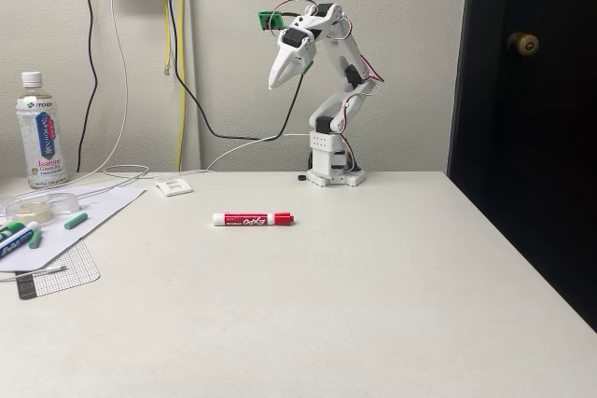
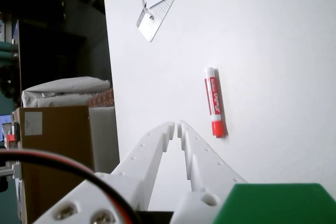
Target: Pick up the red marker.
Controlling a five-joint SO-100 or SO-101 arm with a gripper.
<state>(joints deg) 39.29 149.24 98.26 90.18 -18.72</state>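
The red marker [image 1: 253, 219] lies flat on the white table [image 1: 373, 305], lengthwise left to right in the fixed view, red cap to the right. The wrist view shows the red marker [image 2: 214, 102] standing almost vertical in the picture, cap at the bottom. My gripper [image 1: 278, 84] hangs high in the air above the table's back, well clear of the marker, pointing down. From the wrist camera the gripper [image 2: 176, 125] has its two white fingers nearly touching at the tips, shut on nothing, with the marker to their right.
At the table's left edge lie a sheet of paper [image 1: 70, 226] with green and blue markers [image 1: 14, 238], a small green cap [image 1: 76, 220], a clear dish [image 1: 39, 204] and a bottle [image 1: 41, 132]. A dark door [image 1: 532, 90] stands at right. Cables hang on the wall.
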